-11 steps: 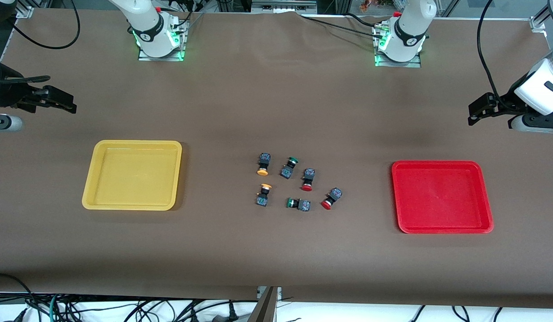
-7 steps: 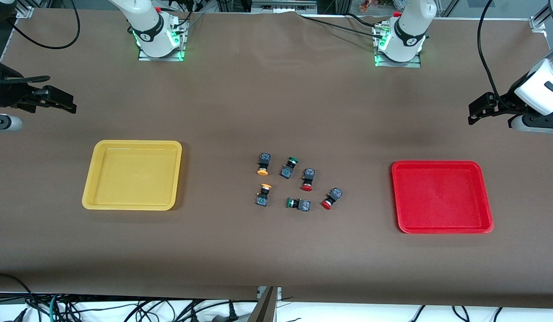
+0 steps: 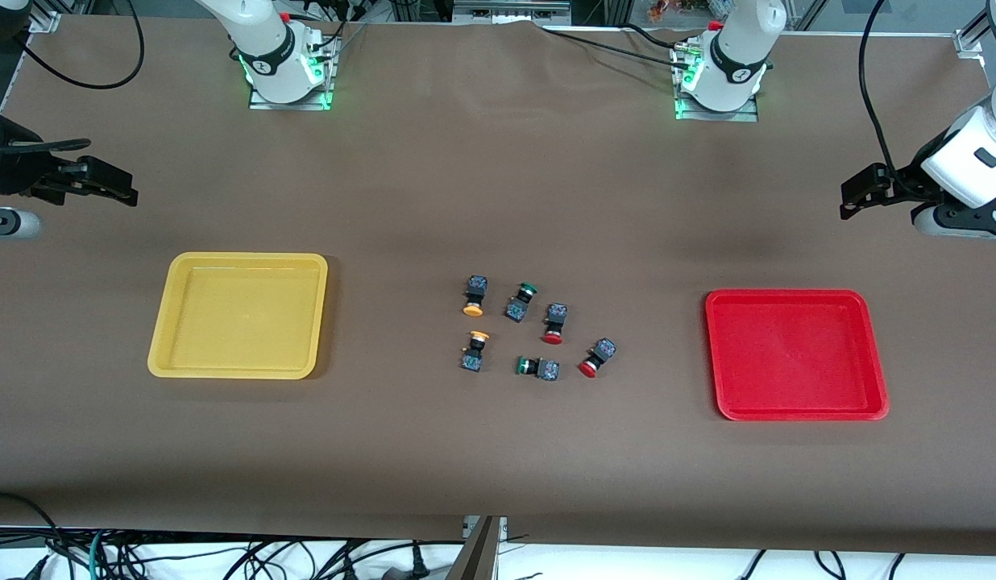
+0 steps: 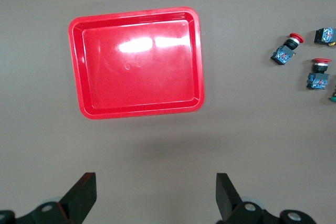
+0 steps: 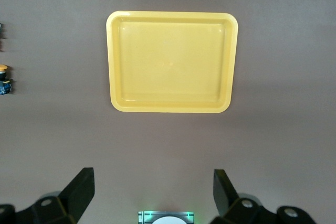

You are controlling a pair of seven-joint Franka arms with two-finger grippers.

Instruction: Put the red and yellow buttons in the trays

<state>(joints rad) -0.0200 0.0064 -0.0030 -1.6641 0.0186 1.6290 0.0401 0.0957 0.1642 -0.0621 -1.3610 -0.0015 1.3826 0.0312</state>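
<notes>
Two yellow-capped buttons (image 3: 475,295) (image 3: 475,351) and two red-capped buttons (image 3: 554,322) (image 3: 597,358) lie in a cluster at the table's middle. The yellow tray (image 3: 238,316) lies toward the right arm's end and the red tray (image 3: 794,354) toward the left arm's end; both hold nothing. My left gripper (image 3: 856,197) is up in the air at the left arm's end of the table, open and empty (image 4: 156,179). Its view shows the red tray (image 4: 136,61) and both red buttons (image 4: 287,50) (image 4: 319,73). My right gripper (image 3: 119,189) hangs open and empty (image 5: 152,174) at the right arm's end, with the yellow tray (image 5: 172,61) in its view.
Two green-capped buttons (image 3: 521,302) (image 3: 537,367) lie among the others in the cluster. The arm bases (image 3: 284,68) (image 3: 720,76) stand along the table's edge farthest from the front camera. Brown table surface (image 3: 498,451) spreads around trays and cluster.
My left gripper has shifted slightly toward the bases' edge of the table. The right gripper, buttons and trays have not visibly moved.
</notes>
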